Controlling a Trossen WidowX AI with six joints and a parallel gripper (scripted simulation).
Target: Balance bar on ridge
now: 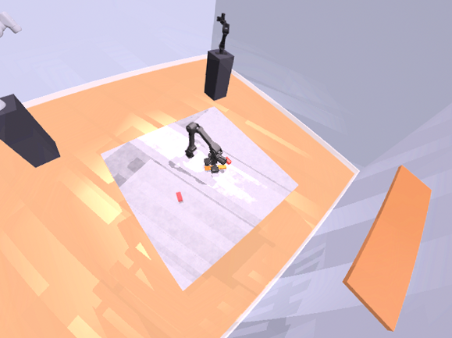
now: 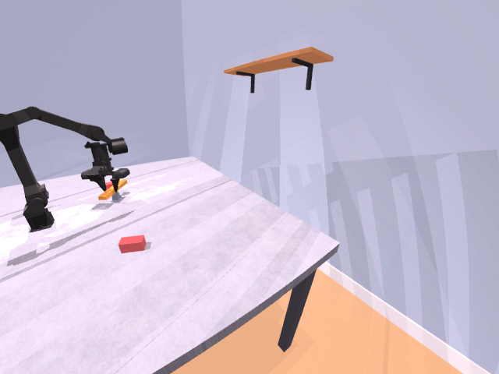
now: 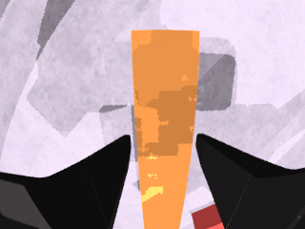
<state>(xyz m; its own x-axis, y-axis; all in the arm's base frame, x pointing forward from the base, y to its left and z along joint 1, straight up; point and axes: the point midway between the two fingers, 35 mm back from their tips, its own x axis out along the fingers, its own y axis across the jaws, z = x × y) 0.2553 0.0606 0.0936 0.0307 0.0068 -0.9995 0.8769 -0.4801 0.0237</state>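
Note:
The orange bar [image 1: 221, 167] [image 2: 105, 195] [image 3: 164, 72] lies across the small blue-grey ridge [image 2: 116, 197], with both ends above the table and a shadow below. It looks about level, though a slight tilt is hard to rule out. My gripper [image 2: 111, 189] [image 3: 163, 140] points down with one finger on each side of the bar. It is open, with a narrow gap between each fingertip and the bar in the wrist view. The ridge is mostly hidden under the bar, so the exact contact does not show.
A red block [image 1: 228, 160] [image 2: 108, 185] [image 3: 207, 218] lies close beside the bar and gripper. Another red block [image 1: 179, 197] [image 2: 132, 245] lies farther off on the grey table [image 1: 196, 241] [image 2: 225, 281]. The arm's base stands on the table on the other side.

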